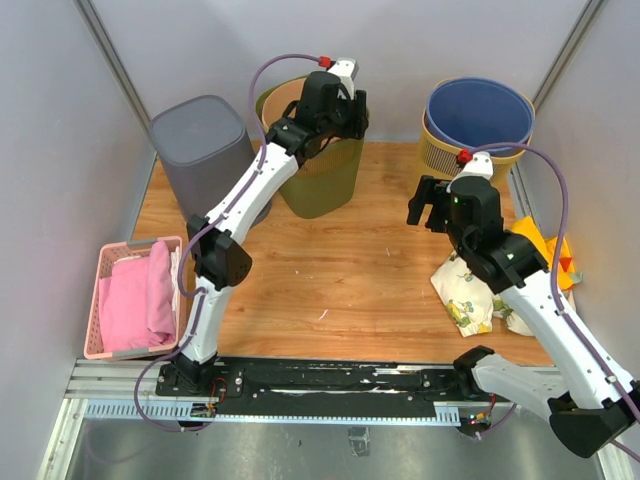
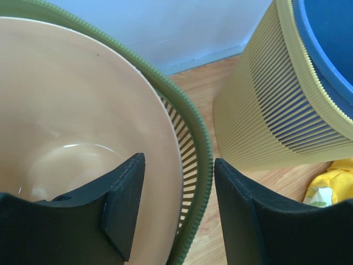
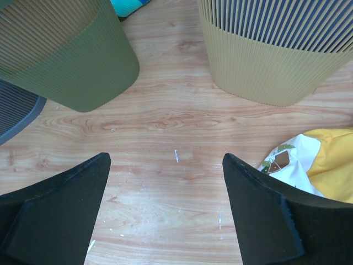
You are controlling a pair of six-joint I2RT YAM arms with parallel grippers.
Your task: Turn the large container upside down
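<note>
Step in hand, as judged: grasp acquisition on the rim of the green container [image 1: 320, 175], taken here as the large one. The container stands on the table [image 1: 340, 270] at about 12 o'clock from the table centre in the top view, near the far edge. The grey bin [image 1: 205, 150] is just beside it at 9 o'clock, and the yellow basket [image 1: 478, 130] is well apart at 3 o'clock.

Left end effector [image 2: 179, 182]: fingers apart and straddling the rim at the container's 3 o'clock side. One finger is inside against the tan inner wall; the other is outside the ribbed green wall. A gap shows on both sides of the rim, so no clamp is made.

Right end effector [image 1: 428, 205]: fingers apart, holding nothing, above bare table between the container and the basket.

Orientation: the container's mouth points up and its base rests on the table. Its long axis is vertical or close to it. No tilt can be confirmed from the top view.

Next move, as judged:
1. Close the left fingers on the rim wall.
2. Lift enough for the base to clear the table.
3. Roll the wrist through a half turn so the mouth faces down.

Clearance toward the grey bin requires care during the swing.
</note>
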